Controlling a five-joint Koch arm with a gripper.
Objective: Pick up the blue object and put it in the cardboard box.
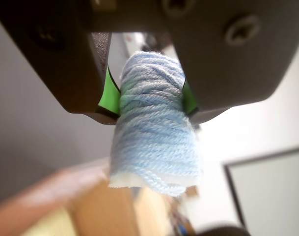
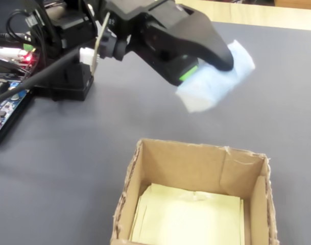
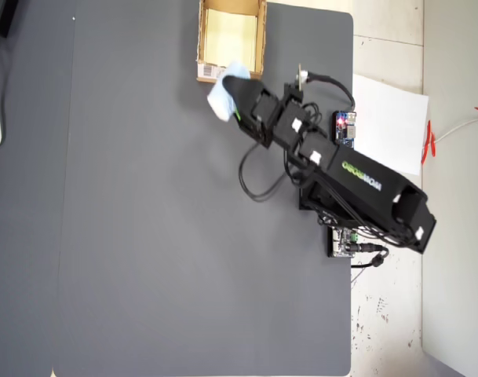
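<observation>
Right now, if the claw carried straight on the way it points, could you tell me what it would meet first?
Probably nothing close by. The claw, shut on the blue object, points level across the table, past the box, though depth is unclear and it may pass above the rim.

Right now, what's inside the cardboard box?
Inside the cardboard box only its pale yellow bottom shows. The blue object isn't in yet; the gripper holds it in the air. The near inside corners are hidden.

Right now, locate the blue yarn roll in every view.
Wrist view: blue yarn roll at centre, pinched in the claw.
Fixed view: upper right, above the cardboard box.
Overhead view: top centre, at the box's near edge.
Shared landmark: the cardboard box.
</observation>
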